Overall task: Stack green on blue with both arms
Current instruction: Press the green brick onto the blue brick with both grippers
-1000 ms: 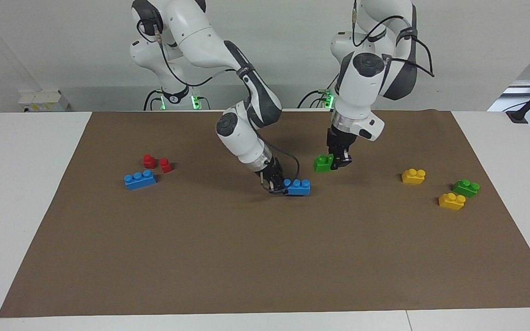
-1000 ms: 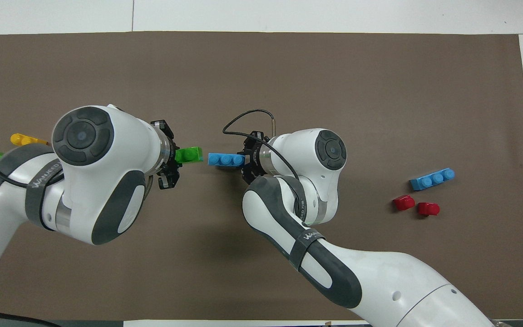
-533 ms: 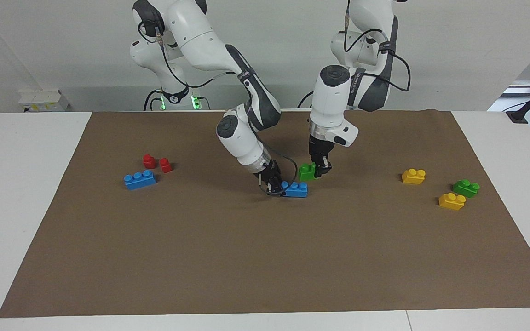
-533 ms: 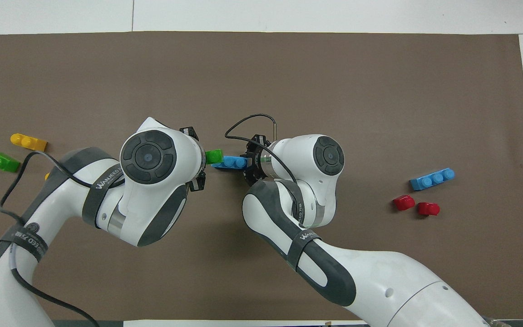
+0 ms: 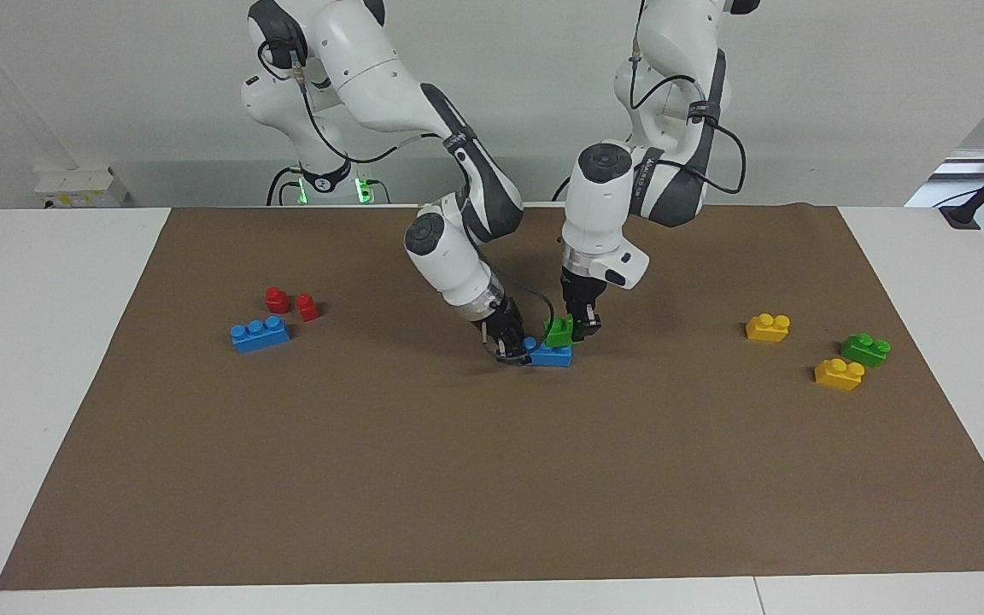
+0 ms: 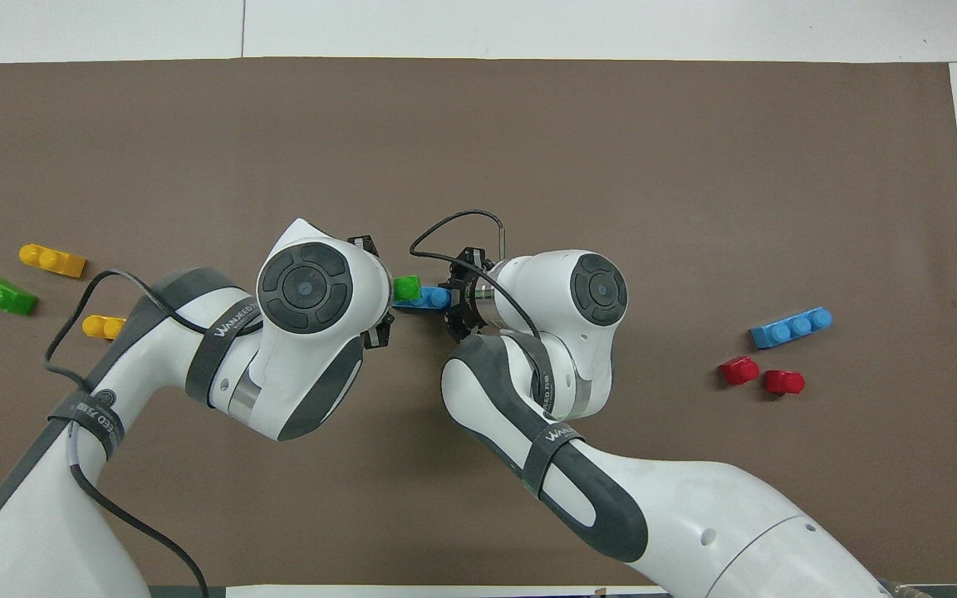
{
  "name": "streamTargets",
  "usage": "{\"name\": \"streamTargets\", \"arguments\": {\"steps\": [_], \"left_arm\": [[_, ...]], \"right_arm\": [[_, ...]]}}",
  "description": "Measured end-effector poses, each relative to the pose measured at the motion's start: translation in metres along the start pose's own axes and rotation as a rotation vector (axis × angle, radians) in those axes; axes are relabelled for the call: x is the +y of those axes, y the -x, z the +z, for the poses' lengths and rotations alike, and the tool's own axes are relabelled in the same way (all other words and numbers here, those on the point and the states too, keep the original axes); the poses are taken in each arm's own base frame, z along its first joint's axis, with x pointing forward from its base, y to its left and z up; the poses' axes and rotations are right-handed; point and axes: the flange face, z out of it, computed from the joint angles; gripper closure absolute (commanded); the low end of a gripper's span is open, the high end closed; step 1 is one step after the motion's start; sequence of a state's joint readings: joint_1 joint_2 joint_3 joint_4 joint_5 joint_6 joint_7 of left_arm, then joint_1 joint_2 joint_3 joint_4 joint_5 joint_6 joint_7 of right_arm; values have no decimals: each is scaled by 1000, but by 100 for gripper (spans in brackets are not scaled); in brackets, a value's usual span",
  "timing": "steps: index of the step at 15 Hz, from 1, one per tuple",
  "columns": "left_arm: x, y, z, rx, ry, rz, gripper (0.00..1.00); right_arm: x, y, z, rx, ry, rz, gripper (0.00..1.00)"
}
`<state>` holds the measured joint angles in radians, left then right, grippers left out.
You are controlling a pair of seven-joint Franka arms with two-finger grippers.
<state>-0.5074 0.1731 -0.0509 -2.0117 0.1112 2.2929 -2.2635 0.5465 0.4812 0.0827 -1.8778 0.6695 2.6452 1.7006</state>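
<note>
Green brick nears blue brick

Left gripper (image 5: 579, 327) clamps the small green two-stud plastic brick (image 5: 558, 331), still above the blue three-stud plastic brick (image 5: 550, 354). Right gripper (image 5: 512, 345) grips that blue brick's end, mid-surface (image 5: 458, 478).

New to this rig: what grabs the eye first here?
Mid-mat, both arms meet: the right tool grips one end of a blue brick on the brown mat, while the left tool lowers a green brick towards it. Spare bricks lie at each end: blue and red by the right arm's, yellow and green by the left arm's.
</note>
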Motion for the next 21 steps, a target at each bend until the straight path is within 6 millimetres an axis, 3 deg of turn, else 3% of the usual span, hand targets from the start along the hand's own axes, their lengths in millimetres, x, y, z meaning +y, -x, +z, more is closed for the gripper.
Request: {"name": "streamTargets", "arguments": {"steps": [3,14,15,19,21], "left_arm": [[-4,7,14,22,-2,20,100],[-7,16,32,41,17,74,98],[-7,16,32,41,18,89,1],[-4,12,33,45,16,197,0],[8,-1,23,49,25,241,0]], "right_arm": [[0,0,0,0,-1,0,100],[0,-2,0,-7,-1,18,100],[0,-2,0,-7,-1,18,100],[0,-2,0,-9,-1,22,99],[0,-2,0,-10,-1,24,24]]}}
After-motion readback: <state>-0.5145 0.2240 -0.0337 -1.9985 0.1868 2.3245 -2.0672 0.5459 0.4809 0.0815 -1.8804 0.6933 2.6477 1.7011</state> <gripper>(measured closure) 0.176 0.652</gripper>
